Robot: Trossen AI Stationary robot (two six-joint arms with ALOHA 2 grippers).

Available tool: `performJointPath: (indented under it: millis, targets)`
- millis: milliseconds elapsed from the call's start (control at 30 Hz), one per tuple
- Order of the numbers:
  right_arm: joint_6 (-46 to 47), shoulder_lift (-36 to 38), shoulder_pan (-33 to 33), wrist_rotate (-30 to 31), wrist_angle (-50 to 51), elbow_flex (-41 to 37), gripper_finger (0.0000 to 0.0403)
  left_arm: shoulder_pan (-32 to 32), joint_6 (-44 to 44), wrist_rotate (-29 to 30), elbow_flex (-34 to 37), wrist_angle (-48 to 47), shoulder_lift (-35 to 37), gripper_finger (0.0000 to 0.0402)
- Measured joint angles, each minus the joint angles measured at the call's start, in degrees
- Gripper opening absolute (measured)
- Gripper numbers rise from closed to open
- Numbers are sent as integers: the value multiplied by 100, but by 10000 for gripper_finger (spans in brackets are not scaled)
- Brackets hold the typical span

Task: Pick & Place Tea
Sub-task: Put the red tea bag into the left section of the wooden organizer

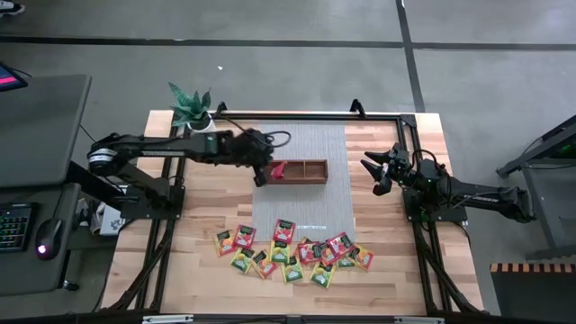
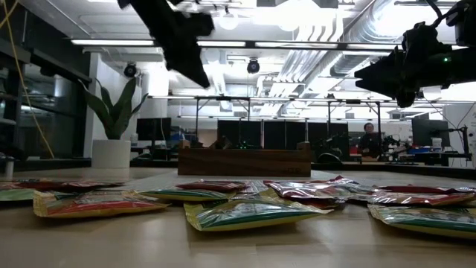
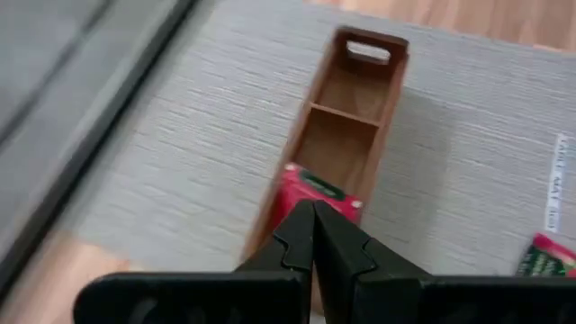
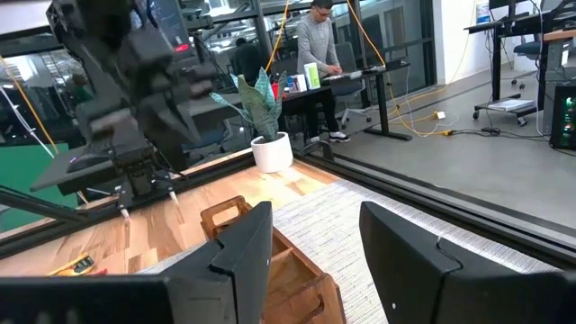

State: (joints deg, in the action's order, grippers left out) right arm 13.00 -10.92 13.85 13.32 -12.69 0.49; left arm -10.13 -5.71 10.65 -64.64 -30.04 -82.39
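High view: red tea packet (image 1: 279,169) in tray's (image 1: 310,179) left compartment

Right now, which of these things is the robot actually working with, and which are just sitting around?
Part of the job:
- tea packets, scattered on the table's near side
- red packet in the tray's left end compartment
- wooden tray on the grey mat
- left gripper, shut, above that packet
- right gripper, open, waiting to the tray's right

Just lying about:
- potted plant
- keyboard and mouse

no text can be read. the tea packets (image 1: 292,250) carry printed labels, but the words are too small to make out. a white strip (image 3: 553,183) on the mat (image 1: 306,148) has unreadable marks.
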Motion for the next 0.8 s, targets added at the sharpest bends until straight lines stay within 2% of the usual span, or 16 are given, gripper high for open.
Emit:
performJointPath:
  millis: [200,300,400,533,667,800]
  targets:
    - [0,2,-1,0,5,0,165,74,-417,-492,8,262,-494,3]
    - [-1,2,0,-1,-3,0,165,138,-424,-716,0,547,-692,19]
    - [-1,1,-2,-2,1,0,165,195,-420,-731,13,586,-801,55]
    - [0,0,0,0,-1,0,165,237,-507,-689,11,657,-787,130]
    - [-1,1,-1,0,0,0,165,299,-507,-192,26,687,-793,212]
    - [-1,2,0,0,0,0,165,503,-554,798,487,1236,-787,266]
